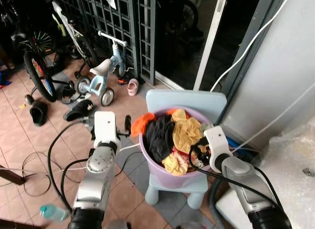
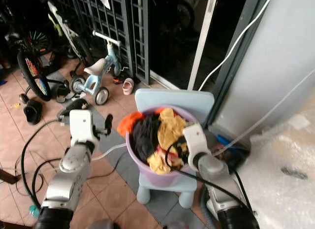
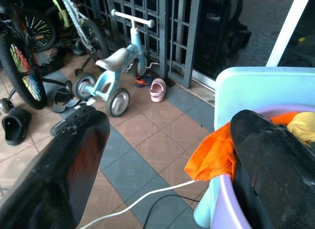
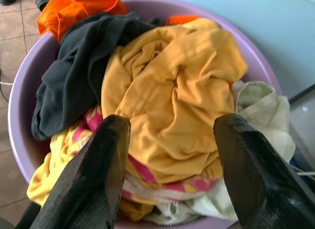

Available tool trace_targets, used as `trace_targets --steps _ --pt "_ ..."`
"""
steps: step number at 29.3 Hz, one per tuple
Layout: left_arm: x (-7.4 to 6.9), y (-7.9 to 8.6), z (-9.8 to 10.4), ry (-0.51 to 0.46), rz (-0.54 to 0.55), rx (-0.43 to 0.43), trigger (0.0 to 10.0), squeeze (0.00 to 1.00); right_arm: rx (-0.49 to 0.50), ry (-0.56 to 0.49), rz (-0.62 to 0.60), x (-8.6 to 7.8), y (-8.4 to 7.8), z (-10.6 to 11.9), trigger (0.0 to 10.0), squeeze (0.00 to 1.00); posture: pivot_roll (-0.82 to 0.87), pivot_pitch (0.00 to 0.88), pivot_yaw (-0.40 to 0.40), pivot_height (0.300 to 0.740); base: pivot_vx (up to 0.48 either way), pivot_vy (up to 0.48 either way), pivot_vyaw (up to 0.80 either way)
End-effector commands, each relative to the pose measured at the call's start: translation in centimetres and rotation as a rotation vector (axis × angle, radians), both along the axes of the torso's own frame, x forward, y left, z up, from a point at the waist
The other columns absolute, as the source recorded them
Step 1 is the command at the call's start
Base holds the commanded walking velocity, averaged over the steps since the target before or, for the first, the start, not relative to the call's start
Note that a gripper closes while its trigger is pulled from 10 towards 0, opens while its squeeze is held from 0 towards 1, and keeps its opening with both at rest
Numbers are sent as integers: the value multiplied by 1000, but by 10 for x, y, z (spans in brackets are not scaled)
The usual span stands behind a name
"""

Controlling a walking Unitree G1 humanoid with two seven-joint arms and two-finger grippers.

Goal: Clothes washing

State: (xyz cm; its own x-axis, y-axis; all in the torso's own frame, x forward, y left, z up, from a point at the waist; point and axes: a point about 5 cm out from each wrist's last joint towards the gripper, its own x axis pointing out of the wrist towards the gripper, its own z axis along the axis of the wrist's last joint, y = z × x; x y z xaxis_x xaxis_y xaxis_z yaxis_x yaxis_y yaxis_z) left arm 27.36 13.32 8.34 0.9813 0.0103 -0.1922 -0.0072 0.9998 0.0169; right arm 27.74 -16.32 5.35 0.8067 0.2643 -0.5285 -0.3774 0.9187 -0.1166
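1. Purple basin (image 1: 153, 176): set on a pale blue child's chair (image 1: 186, 100), against the chair back, heaped past the rim with clothes.
2. Clothes in the basin: black garment (image 4: 74, 76) on the robot's left side; mustard-yellow garment (image 4: 172, 81) on top at centre; orange garment (image 1: 142, 123) draped over the left rim; pink-and-yellow patterned piece (image 4: 147, 177) and pale green-white cloth (image 4: 258, 108) lower in the heap.
3. Right gripper (image 4: 170, 155): fingers spread wide, poised over the near edge of the heap, above the yellow garment, pinching nothing.
4. Left gripper (image 3: 167, 140): fingers spread wide, held just outside the basin's left rim, beside the hanging orange garment, holding nothing.
5. Tiled floor (image 1: 54, 140): terracotta and grey tiles, black and white cables trailing across.
6. Light blue balance bike (image 1: 101, 74): standing by a dark metal gate (image 1: 123, 17).
7. Bicycle (image 1: 39, 66): farther left, colourful spokes.
8. Scattered shoes: black clogs (image 1: 38, 112), small pink shoe (image 1: 132, 86).
9. Plastic bottle (image 1: 53, 212): lying on the floor at the near left.
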Motion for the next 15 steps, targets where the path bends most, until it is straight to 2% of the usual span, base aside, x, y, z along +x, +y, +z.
trace_targets --steps 1,5,7,10,11,14,15 --pt "-6 2 4 -3 3 20 10000 0 -9 -8 5 4 0 1 10000 0 3 52 -4 740 0 0 0" --pt "-19 9 2 21 12 44 10000 0 -15 -11 -3 10 6 -3 10000 0 35 77 -18 740 0 0 0" --pt "-32 16 0 55 28 68 10000 0 -41 -27 -9 16 14 -6 10000 0 76 109 -35 740 0 0 0" --pt "-38 19 -1 74 34 73 10000 0 -45 -25 -9 19 20 -9 10000 0 90 128 -38 740 0 0 0" --pt "-44 21 -1 96 39 77 10000 0 -59 -14 -28 25 26 -13 10000 0 101 178 -38 740 0 0 0" --pt "-50 21 1 100 36 72 10000 0 -45 2 -37 30 34 -17 10000 0 109 181 -30 740 0 0 0" --pt "-51 21 2 102 37 72 10000 0 -43 0 -31 32 39 -17 2784 0 106 186 -24 740 0 0 0"
